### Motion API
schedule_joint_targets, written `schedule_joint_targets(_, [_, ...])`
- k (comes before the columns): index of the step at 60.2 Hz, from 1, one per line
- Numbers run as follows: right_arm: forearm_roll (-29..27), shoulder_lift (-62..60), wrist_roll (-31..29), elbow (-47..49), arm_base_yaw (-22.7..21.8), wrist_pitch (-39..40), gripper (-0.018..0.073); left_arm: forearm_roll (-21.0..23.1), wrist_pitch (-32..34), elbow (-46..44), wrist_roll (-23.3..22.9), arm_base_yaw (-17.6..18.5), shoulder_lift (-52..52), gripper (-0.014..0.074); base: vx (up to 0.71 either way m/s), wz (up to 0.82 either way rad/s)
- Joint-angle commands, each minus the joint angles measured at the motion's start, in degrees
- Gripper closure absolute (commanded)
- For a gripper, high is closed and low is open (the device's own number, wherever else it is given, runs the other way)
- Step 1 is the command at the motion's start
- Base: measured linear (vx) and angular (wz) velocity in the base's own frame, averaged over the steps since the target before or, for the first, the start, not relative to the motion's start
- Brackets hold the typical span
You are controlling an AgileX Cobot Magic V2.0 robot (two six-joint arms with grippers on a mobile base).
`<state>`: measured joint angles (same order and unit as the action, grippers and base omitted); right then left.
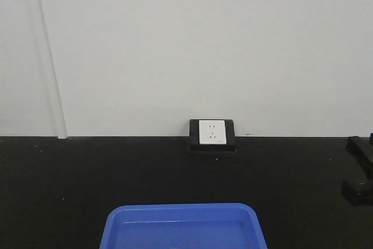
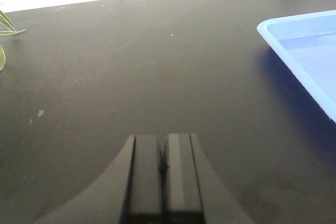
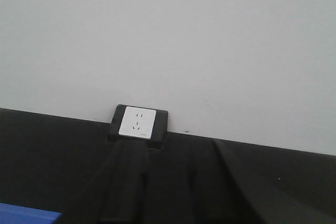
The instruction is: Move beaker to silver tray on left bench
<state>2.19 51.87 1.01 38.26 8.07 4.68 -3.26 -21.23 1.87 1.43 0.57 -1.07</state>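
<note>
The matt black counter (image 1: pixel 87 173) is seen running along a white wall. A blue rectangular plastic tray (image 1: pixel 180 208) is set at 6 o'clock in the front view, with a white wall socket in a black housing (image 1: pixel 211 132) at its 12. The left pincer (image 2: pixel 163 142) is held with fingers pressed together above the counter, the tray at its 2 o'clock. The right pincer (image 3: pixel 176 148) is held apart, the socket at its 11 o'clock. The small clear glass beaker cannot be located in any view.

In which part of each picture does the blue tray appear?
Front view: blue tray, bottom centre, cut by the edge.
Left wrist view: tray at the right edge.
Right wrist view: a sliver of tray in the bottom left corner.
Shared landmark: white wall socket, seen in the front and right wrist views.
</note>
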Motion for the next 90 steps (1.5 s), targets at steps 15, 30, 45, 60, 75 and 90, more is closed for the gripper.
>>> schedule_joint_targets(15, [-1.5, -0.5, 3.8, 2.1, 0.1, 6.7, -0.0167, 0.2, 4.3, 1.1, -0.1, 0.3, -0.4, 0.0595, 0.0, 0.0])
schedule_joint_targets(30, [4.2, 2.9, 6.0, 0.0, 8.4, 6.2, -0.0119, 0.2, 4.3, 1.1, -0.1, 0.3, -0.4, 0.0595, 0.0, 0.0])
schedule_joint_targets(45, [8.0, 13.2, 6.8, -13.8, 20.7, 19.9, -0.0021, 0.2, 4.3, 1.1, -0.1, 0.3, -0.4, 0.0595, 0.0, 0.0])
schedule_joint_targets(60, [8.2, 29.9, 6.8, -19.3, 26.4, 39.2, 0.0006, 0.2, 4.3, 1.1, -0.1, 0.3, -0.4, 0.0595, 0.0, 0.0])
schedule_joint_targets(75, [9.0, 45.8, 9.2, -12.2, 28.5, 46.5, 0.0006, 0.2, 4.3, 1.1, -0.1, 0.3, -0.4, 0.0595, 0.0, 0.0])
schedule_joint_targets(90, [10.1, 55.0, 12.6, -4.5, 28.4, 48.1, 0.0006, 0.2, 4.3, 1.1, -0.1, 0.3, -0.4, 0.0595, 0.0, 0.0])
